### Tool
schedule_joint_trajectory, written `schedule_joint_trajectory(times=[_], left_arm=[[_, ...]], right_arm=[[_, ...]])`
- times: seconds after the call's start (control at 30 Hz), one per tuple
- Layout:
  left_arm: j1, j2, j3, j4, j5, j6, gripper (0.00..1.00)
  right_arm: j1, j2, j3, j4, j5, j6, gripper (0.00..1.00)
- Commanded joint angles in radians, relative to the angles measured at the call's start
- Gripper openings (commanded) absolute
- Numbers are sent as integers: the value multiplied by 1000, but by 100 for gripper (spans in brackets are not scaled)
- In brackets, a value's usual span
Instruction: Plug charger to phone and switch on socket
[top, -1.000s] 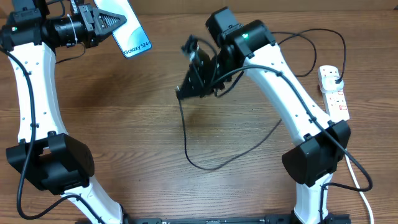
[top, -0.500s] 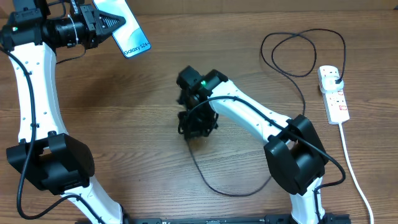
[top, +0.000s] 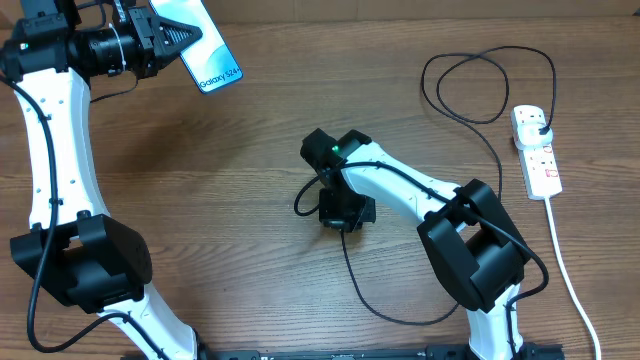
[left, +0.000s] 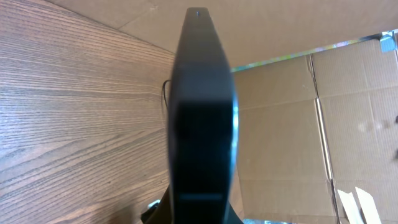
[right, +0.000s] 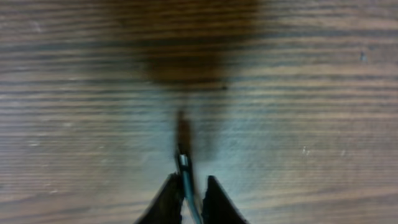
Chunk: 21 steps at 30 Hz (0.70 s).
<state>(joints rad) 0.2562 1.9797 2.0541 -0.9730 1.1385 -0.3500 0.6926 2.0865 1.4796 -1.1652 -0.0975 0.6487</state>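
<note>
Because the charger (top: 345, 272) trails in a loose black line close to the robot's base, there is plenty of slack to work with. A bit further out, in the middle of the table (top: 200, 200), the right gripper (top: 340, 214) points down with its tips almost on the wood. In the right wrist view its fingers (right: 166, 199) stand narrow and are letting go of the cable just behind the small tip. The tip pokes out ahead and seems to touch the table. Further off to the right lies the socket (top: 536, 152), and the charger's plug seems to sit in its far end. Farthest away, at the back left, the left gripper (top: 160, 40) is closed on the phone (top: 210, 60). It holds the phone in the air, bottom edge slanting toward the middle.

The job now, I think, is to bring the tip to the phone. To do it well, grip firmly so the tip cannot twist. Lift it clear of the wood first. Then push it slowly and straight into the hole in the phone's bottom edge.
</note>
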Motion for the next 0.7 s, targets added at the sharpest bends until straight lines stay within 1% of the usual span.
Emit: schedule_joint_trajectory(times=[0.0,0.03,0.07,0.13,0.17,0.23,0.33,0.5,0.67], left_arm=[[6,-10,10,1,22,-13,4],[6,-10,10,1,22,-13,4],[6,-10,10,1,22,-13,4],[6,-10,10,2,22,-13,4],[6,-10,10,2,22,-13,4],[6,-10,10,2,22,-13,4],[6,-10,10,2,22,-13,4],[6,-10,10,2,22,-9,4],[6,-10,10,2,21,-3,4]], right_arm=[[-3,-10,-35,11,34,32,15],[-3,-10,-47,17,34,32,17],[-3,-10,-51,17,34,32,23],[-3,-10,-54,13,33,32,50],[-3,-10,-54,13,33,32,56],[-3,-10,-54,6,34,32,86],[-4,-10,-54,-15,46,28,100],[-14,-10,-50,-50,56,28,100],[-83,-29,0,-103,60,23,100]])
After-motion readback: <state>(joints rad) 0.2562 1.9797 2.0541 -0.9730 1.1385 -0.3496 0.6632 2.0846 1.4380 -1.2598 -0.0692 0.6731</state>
